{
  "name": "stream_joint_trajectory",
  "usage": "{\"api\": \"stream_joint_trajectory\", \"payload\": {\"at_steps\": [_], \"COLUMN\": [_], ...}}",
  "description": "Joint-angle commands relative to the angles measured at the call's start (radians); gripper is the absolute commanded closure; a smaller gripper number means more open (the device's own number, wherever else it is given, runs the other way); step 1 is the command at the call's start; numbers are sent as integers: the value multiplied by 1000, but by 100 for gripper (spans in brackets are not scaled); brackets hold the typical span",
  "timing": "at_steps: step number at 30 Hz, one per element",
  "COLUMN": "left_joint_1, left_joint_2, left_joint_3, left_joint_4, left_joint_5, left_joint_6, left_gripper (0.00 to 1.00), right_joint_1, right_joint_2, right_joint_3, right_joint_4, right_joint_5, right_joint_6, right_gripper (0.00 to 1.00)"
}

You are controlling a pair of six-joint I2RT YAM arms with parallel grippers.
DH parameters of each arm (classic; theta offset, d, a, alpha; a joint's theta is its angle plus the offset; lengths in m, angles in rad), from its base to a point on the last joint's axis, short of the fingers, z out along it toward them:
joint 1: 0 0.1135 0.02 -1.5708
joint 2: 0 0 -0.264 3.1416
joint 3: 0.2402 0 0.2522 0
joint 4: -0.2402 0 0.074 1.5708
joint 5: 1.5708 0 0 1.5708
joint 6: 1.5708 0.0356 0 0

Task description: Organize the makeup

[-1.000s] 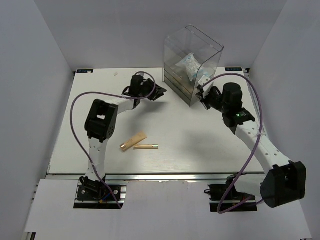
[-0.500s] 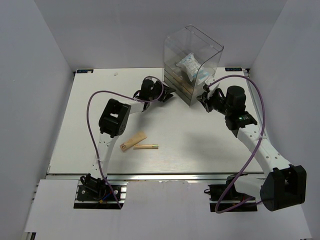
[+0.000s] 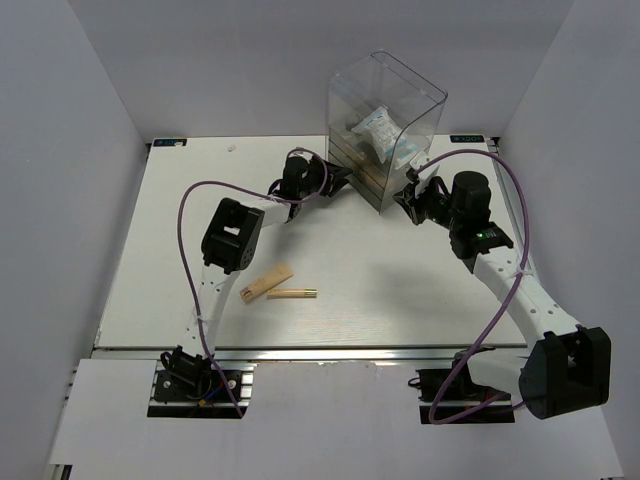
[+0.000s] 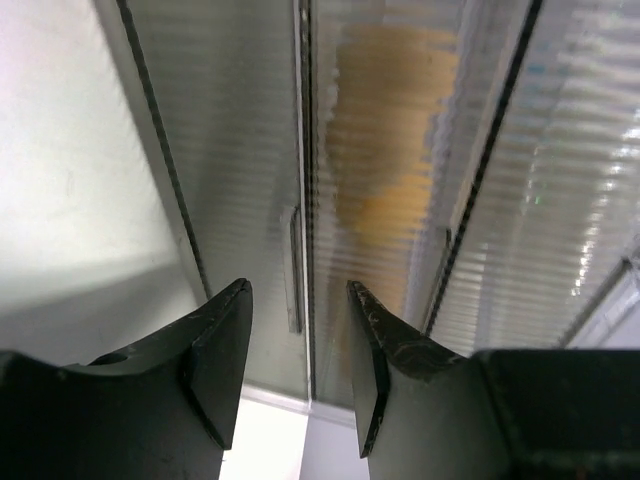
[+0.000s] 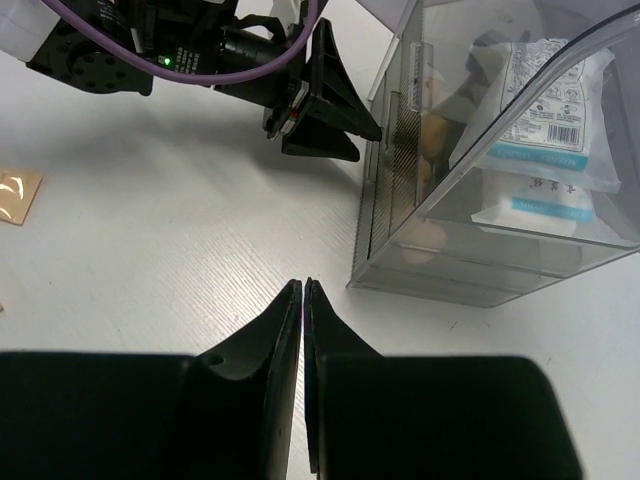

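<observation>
Left tool point(image 4: 300, 370): jaws apart at middling width, nothing between them. Tips point at the ribbed drawer fronts of the box point(image 3: 385, 130), close to it; contact cannot be told. A thin vertical bar on one drawer front lies in line with the gap. The peach blur behind the ribbing is the sponges point(image 4: 385, 150); their count is unreadable.

Right tool point(image 5: 303, 300): jaws nearly together with only a hairline slit, empty. It hangs over bare table point(image 5: 180, 230), near the box's lower left corner in the wrist view, not touching it.

Top view: both tools are in the upper centre of the frame, the left tool at the box's left face and the right tool at its lower right side.

Box contents: two packets point(image 5: 545, 100) lie in the top compartment, one above the other, the upper one tilted against the wall.

Tube point(image 3: 265, 283) and stick point(image 3: 293, 293) lie on the table at lower centre-left of the top view, just beside each other and well apart from both tools.
</observation>
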State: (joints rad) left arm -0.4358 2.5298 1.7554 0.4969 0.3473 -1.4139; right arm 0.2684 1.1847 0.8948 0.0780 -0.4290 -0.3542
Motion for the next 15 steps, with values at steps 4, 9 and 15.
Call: {"api": "stream_joint_trajectory", "payload": {"at_steps": [4,9,15], "left_joint_1": [-4,-6,-6], "left_joint_2": [38,44,66], "left_joint_3": [88,93,104], "left_joint_4": [-15,-31,-20], "left_joint_5": [-24,-27,-42], "left_joint_6": [-13,-7,-20], "left_gripper": [51,55,58], "right_joint_1": [-12,-17,-20], "right_joint_2": [-4,0,6], "right_joint_3": [23,27,30], "right_joint_4": [22,22,20], "right_joint_5": [-14,-14,-19], "right_joint_6": [3,1,0], "right_gripper": [90,90,90]}}
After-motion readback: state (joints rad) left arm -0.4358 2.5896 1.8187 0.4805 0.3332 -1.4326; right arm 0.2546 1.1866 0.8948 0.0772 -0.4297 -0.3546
